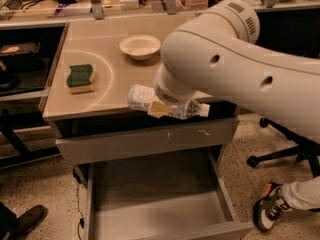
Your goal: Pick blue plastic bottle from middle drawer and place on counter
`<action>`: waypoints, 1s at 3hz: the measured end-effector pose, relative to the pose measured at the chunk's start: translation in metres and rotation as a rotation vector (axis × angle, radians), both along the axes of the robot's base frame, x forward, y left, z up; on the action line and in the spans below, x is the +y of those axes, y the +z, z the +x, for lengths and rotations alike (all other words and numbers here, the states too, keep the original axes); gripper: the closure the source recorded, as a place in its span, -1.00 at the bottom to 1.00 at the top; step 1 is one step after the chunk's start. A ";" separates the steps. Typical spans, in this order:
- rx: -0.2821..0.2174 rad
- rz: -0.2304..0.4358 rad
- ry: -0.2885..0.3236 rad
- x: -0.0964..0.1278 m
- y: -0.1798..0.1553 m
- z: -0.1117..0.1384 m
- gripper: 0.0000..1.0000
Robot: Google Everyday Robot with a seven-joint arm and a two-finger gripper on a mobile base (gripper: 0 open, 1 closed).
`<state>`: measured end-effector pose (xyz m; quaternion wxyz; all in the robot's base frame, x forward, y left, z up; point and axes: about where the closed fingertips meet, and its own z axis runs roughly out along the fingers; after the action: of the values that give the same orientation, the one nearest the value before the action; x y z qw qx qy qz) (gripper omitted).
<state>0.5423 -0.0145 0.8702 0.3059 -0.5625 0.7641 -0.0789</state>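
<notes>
The blue plastic bottle (142,97), clear with a pale patterned label, lies sideways in my gripper (165,107) over the front edge of the tan counter (115,76). The gripper is shut on it and is mostly hidden under my large white arm (235,69), which reaches in from the right. Below, the middle drawer (150,204) stands pulled open, and its grey floor is bare.
A white bowl (140,46) sits at the back of the counter and a green-and-yellow sponge (80,77) at its left. The closed top drawer front (145,141) has pale scratches. A person's shoe (270,211) and a chair base (280,154) are at the right, and another shoe (25,219) at the bottom left.
</notes>
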 end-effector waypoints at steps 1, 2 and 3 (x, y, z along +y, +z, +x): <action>-0.002 0.010 0.009 0.003 0.015 0.028 1.00; 0.008 0.018 0.013 0.009 0.021 0.056 1.00; 0.028 0.030 0.001 0.015 0.020 0.081 1.00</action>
<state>0.6235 0.0003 0.8903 0.3036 -0.5590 0.7693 -0.0592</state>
